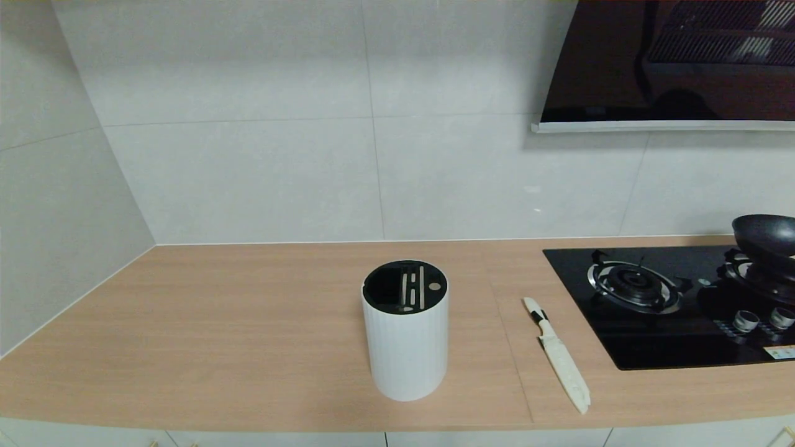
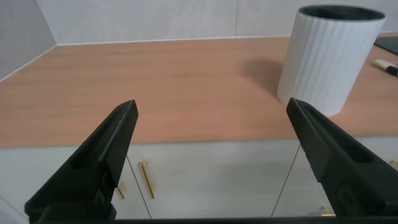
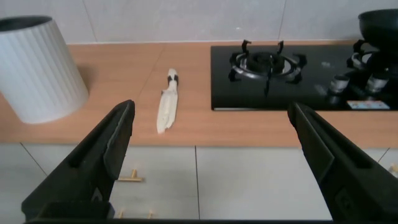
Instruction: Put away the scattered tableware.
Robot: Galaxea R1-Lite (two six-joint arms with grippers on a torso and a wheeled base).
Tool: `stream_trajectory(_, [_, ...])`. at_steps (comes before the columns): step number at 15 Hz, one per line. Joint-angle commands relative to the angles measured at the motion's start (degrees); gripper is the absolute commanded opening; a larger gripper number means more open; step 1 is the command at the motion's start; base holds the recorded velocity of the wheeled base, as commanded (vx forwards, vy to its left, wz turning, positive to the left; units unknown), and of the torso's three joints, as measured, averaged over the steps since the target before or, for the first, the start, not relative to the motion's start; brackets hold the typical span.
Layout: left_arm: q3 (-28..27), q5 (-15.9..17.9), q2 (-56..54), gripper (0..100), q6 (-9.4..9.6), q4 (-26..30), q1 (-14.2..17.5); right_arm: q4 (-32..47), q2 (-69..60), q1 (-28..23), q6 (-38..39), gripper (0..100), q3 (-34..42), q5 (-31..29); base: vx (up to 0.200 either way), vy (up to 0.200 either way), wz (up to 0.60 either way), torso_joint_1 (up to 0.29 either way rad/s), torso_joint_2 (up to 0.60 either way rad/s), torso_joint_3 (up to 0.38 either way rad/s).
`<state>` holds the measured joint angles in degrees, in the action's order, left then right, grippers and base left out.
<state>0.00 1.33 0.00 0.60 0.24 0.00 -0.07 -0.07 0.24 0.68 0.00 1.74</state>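
A white ribbed cylindrical holder [image 1: 407,332] with a black slotted top stands upright near the middle of the wooden counter [image 1: 248,323]. A cream knife [image 1: 557,353] with a black band lies flat to its right, beside the stove. In the left wrist view my left gripper [image 2: 211,118] is open, held in front of the counter's edge, with the holder [image 2: 328,53] farther off. In the right wrist view my right gripper [image 3: 208,118] is open too, off the counter's front, facing the knife [image 3: 168,107] and the holder [image 3: 38,68].
A black gas stove [image 1: 677,298] is set into the counter at the right, with a dark pan [image 1: 765,234] on its far burner. A range hood [image 1: 664,62] hangs above it. White cabinet doors [image 2: 205,180] with brass handles lie under the counter. Tiled walls close the back and left.
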Motion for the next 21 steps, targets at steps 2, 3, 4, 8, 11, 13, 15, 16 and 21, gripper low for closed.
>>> stream_trajectory(2, [0.00, -0.01, 0.00, 100, 0.02, 0.02, 0.00, -0.01, 0.07, 0.02, 0.02, 100, 0.00, 0.01, 0.000, 0.000, 0.00, 0.181, -0.39, -0.195])
stream_trajectory(3, [0.00, -0.01, 0.00, 100, 0.02, 0.02, 0.00, -0.01, 0.07, 0.02, 0.11, 100, 0.00, 0.01, 0.000, 0.000, 0.00, 0.173, -0.35, -0.193])
stream_trajectory(4, [0.00, -0.01, 0.00, 100, 0.02, 0.02, 0.00, -0.01, 0.07, 0.02, 0.11, 100, 0.00, 0.01, 0.000, 0.000, 0.00, 0.061, -0.09, -0.061])
stream_trajectory(8, [0.00, -0.01, 0.00, 100, 0.02, 0.02, 0.00, 0.07, 0.07, 0.02, -0.33, 100, 0.00, -0.07, 0.000, 0.000, 0.00, 0.000, 0.00, 0.000])
stream_trajectory(11, [0.00, -0.01, 0.00, 100, -0.07, 0.02, 0.00, 0.07, 0.07, 0.02, -0.51, 100, 0.00, -0.16, 0.000, 0.000, 0.00, 0.000, 0.00, 0.000])
stream_trajectory(13, [0.00, -0.01, 0.00, 100, 0.02, 0.02, 0.00, 0.07, 0.07, 0.02, -0.51, 100, 0.00, -0.07, 0.000, 0.000, 0.00, 0.000, 0.00, 0.000])
stream_trajectory(15, [0.00, -0.01, 0.00, 100, 0.02, 0.02, 0.00, -0.01, 0.07, 0.02, -0.51, 100, 0.00, -0.07, 0.000, 0.000, 0.00, 0.000, 0.00, 0.000])
stream_trajectory(16, [0.00, -0.01, 0.00, 100, 0.02, 0.02, 0.00, -0.01, 0.07, 0.02, -0.68, 100, 0.00, -0.07, 0.000, 0.000, 0.00, 0.000, 0.00, 0.000])
stream_trajectory(21, [0.00, -0.01, 0.00, 100, 0.02, -0.07, 0.00, -1.68, 5.70, 1.43, 2.04, 100, -11.60, 3.00, 0.000, 0.000, 0.00, 0.000, 0.00, 0.000])
